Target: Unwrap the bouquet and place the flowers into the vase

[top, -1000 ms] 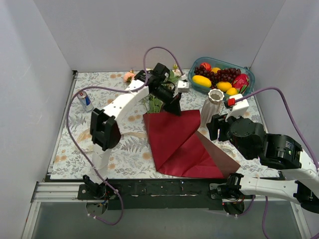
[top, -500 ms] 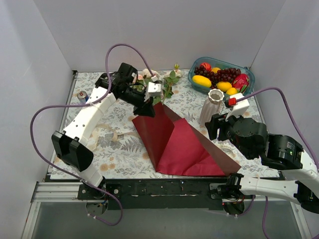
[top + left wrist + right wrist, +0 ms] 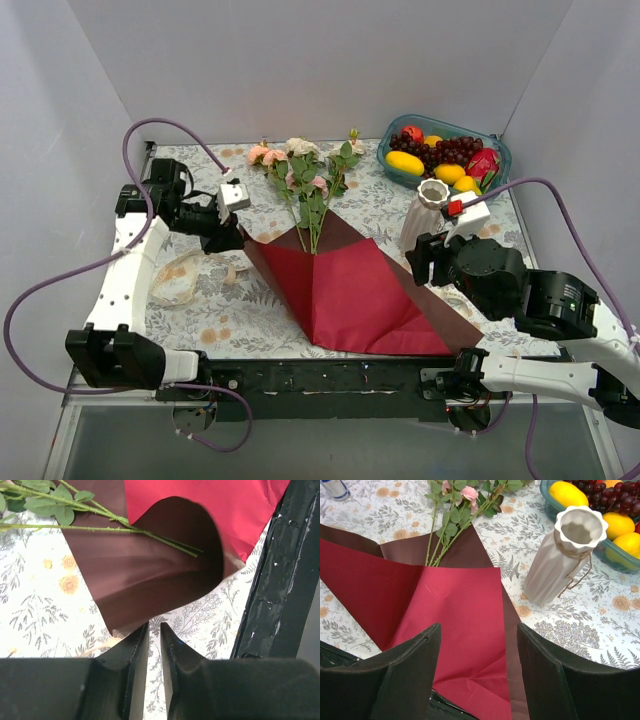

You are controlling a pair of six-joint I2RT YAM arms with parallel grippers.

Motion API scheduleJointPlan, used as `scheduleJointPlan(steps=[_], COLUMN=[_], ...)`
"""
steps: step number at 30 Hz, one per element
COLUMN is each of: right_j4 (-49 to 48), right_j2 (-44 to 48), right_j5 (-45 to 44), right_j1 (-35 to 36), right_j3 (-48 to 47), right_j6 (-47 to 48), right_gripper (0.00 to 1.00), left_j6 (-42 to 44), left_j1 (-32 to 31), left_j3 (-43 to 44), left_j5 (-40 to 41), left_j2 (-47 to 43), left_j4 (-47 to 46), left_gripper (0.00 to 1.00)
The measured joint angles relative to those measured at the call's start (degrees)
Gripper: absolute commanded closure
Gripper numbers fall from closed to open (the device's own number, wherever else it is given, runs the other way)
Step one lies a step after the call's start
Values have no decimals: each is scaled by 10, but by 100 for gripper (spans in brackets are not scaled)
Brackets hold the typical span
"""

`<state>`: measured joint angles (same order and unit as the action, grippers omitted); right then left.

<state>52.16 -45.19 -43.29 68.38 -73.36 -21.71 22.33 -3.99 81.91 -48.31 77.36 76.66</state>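
Left jaws: almost closed, only a thin slit between the fingertips; patterned worktop shows through the slit, nothing pinched; the curled edge of the dark red paper lies just past the tips, touching or barely clear, cannot tell which; seen from above, these jaws are held well up at the paper's left corner, the left arm reaching along the left side of the worktop.

Right jaws: spread wide, nothing between the fingers; they hang over the near right part of the paper, clear of it; the vase stands ahead and to their right, apart from them.

Paper: opened out on the worktop, a bright red sheet on a darker brown-red one, a raised fold running down the middle.

Flowers: lying loose, stem ends on the far part of the paper, pink and cream heads and leaves on the worktop beyond, toward the far wall; near the left jaws but not touching, well apart from the right jaws; in the left wrist view the thin green stems cross the dark sheet.

Vase: upright, white, ribbed, wavy rim, twine round the neck; just beside the paper's right edge; teal fruit bowl just behind it.

Cream ribbon: loose on the worktop beside the left arm.
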Motion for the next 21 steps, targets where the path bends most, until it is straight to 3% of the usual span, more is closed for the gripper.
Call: scheduleJointPlan(steps=[3,5,11,21], right_j4=[0,-3,-16,-26], right_j2=[-5,-13,-36,-66], right_j5=[3,6,13,13], right_j1=[0,0,0,0], right_j3=[12,19,30,30], right_j6=[-3,-4,-6,-17], right_gripper=[29,28,27,27], left_j6=[-5,-21,-79,-196], left_j1=[17,26,77,80], left_j3=[-13,-13,3,128], left_j5=[10,11,9,9], left_j2=[-33,-42,-55,-128], left_j4=[4,-6,-24,-66], left_gripper=[61,2,2,2])
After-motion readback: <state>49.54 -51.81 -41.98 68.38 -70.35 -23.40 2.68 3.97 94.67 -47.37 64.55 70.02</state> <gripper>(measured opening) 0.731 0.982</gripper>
